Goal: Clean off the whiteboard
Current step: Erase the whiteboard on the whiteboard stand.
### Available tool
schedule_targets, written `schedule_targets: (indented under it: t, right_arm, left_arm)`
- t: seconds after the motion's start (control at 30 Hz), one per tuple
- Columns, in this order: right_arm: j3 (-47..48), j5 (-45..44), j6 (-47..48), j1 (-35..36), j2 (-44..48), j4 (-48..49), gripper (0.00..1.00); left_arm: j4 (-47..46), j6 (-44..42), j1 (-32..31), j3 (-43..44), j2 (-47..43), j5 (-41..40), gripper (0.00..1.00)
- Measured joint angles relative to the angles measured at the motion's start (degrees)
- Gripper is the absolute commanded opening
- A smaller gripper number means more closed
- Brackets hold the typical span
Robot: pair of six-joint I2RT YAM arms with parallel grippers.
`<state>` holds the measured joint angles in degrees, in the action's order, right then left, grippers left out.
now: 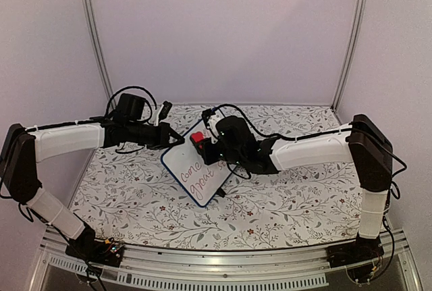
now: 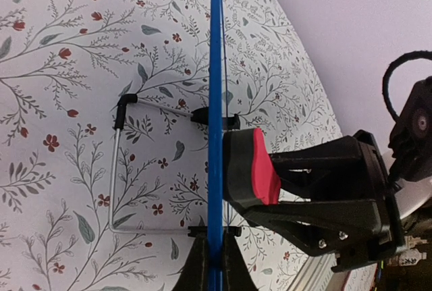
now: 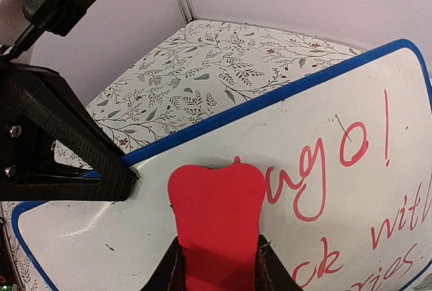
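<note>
The whiteboard (image 1: 196, 169) has a blue rim and red handwriting (image 3: 337, 156) across its face. In the left wrist view I see the whiteboard (image 2: 215, 68) edge-on, with its wire stand (image 2: 118, 163) behind it over the cloth. My left gripper (image 2: 214, 237) is shut on the board's rim, and it sits at the board's upper left corner (image 1: 177, 139) in the top view. My right gripper (image 3: 216, 257) is shut on a red eraser (image 3: 214, 203), which presses flat on the board's face beside the first letters. The eraser (image 1: 197, 138) lies close to the left fingers (image 3: 61, 142).
A floral tablecloth (image 1: 283, 196) covers the table. Pale walls and two aluminium posts (image 1: 94, 34) close in the back and sides. Black cables (image 1: 135, 95) loop over both wrists. The right arm's body (image 2: 337, 196) stands close beside the board.
</note>
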<state>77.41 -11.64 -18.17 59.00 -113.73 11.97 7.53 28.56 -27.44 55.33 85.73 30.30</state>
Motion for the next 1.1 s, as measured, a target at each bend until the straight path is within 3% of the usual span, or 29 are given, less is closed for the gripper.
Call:
schedule_targets:
  t: [1.1]
  right_arm:
    - [-7.3,-1.3,-0.5,1.0,2.7,1.8,0.23]
  left_arm:
    - [0.0,0.0,0.0,0.0,0.0,0.1,0.00]
